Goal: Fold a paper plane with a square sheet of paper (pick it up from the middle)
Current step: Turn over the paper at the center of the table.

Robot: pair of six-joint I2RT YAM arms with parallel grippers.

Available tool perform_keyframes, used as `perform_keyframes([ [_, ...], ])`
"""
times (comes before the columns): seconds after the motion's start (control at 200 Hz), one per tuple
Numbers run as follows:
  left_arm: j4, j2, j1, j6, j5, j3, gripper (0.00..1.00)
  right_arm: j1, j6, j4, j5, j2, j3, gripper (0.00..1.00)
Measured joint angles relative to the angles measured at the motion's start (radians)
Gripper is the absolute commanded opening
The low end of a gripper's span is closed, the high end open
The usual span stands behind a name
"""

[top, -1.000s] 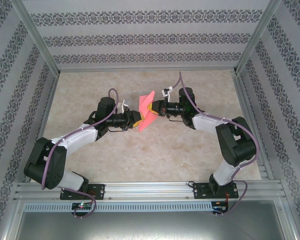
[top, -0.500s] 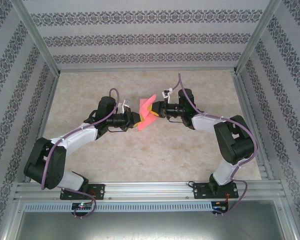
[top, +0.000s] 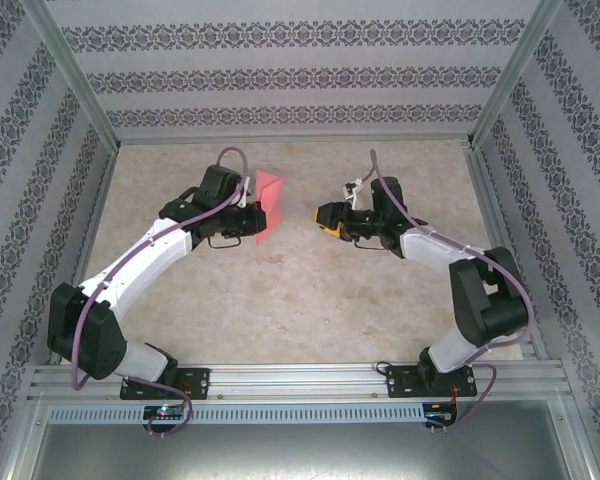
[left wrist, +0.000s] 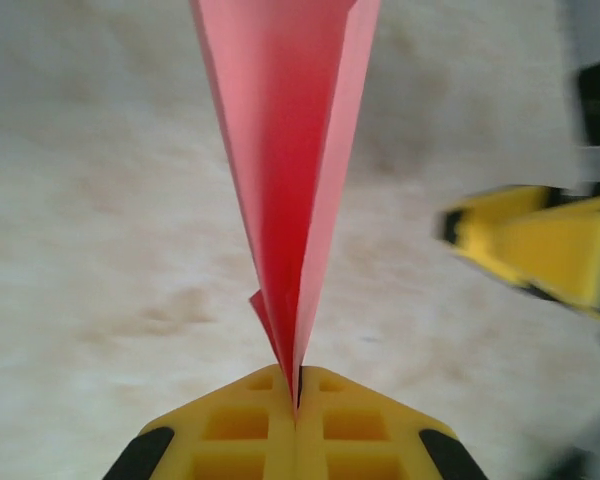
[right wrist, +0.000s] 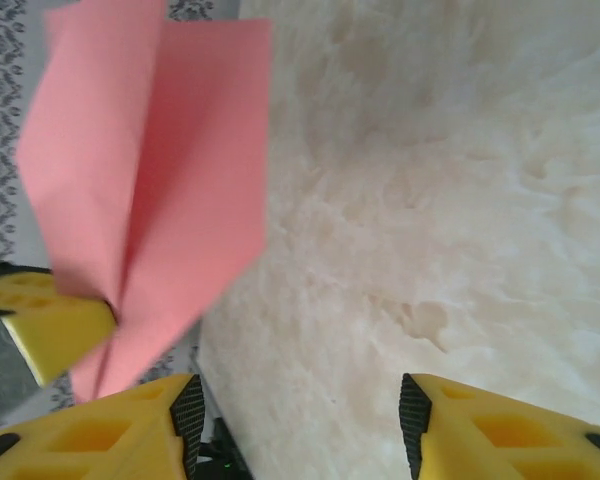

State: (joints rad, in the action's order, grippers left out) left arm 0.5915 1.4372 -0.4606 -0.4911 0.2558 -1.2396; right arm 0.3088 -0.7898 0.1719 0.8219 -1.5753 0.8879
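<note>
The square sheet of paper now stands folded as a salmon-pink paper plane (top: 268, 203), held in the air above the table's back middle. My left gripper (top: 248, 214) is shut on its fold near the pointed end; in the left wrist view the paper plane (left wrist: 290, 180) rises from between the closed yellow fingers of that gripper (left wrist: 298, 385). My right gripper (top: 323, 215) hangs a short way to the right of it, open and holding nothing. In the right wrist view the paper plane (right wrist: 150, 190) spreads at upper left, apart from the wide-open right gripper (right wrist: 300, 410).
The beige mottled table (top: 310, 300) lies below both arms. Patterned walls and a metal frame (top: 80, 110) close in the back and sides. A rail (top: 300, 380) runs along the near edge by the arm bases.
My right gripper has opened, let go of the paper and drawn back to the right. The left arm has swung the paper plane toward the back left, still gripped.
</note>
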Motion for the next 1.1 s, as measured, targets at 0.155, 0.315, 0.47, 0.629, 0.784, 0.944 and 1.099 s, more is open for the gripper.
perform_keyframes([
  [0.155,0.193,0.088,-0.134,0.166,-0.375,-0.13,0.0,-0.027,0.119,-0.177,-0.062,0.082,0.05,0.62],
  [0.315,0.275,0.222,-0.257,0.265,-0.638,-0.127,0.01,-0.071,0.185,-0.283,-0.094,0.14,0.061,0.63],
  [0.47,0.275,0.315,-0.369,0.328,-0.786,-0.097,0.03,-0.121,0.215,-0.356,-0.1,0.167,0.061,0.63],
  [0.629,0.258,0.396,-0.454,0.36,-0.871,-0.075,0.05,-0.164,0.225,-0.389,-0.1,0.191,0.06,0.63],
  [0.784,0.225,0.488,-0.53,0.369,-0.892,-0.071,0.11,-0.194,0.238,-0.402,-0.099,0.205,0.059,0.63],
  [0.944,0.189,0.547,-0.581,0.371,-0.829,-0.059,0.23,-0.198,0.239,-0.407,-0.087,0.205,0.058,0.63],
  [1.099,0.156,0.555,-0.599,0.367,-0.742,-0.05,0.35,-0.195,0.228,-0.394,-0.061,0.204,0.046,0.62],
])
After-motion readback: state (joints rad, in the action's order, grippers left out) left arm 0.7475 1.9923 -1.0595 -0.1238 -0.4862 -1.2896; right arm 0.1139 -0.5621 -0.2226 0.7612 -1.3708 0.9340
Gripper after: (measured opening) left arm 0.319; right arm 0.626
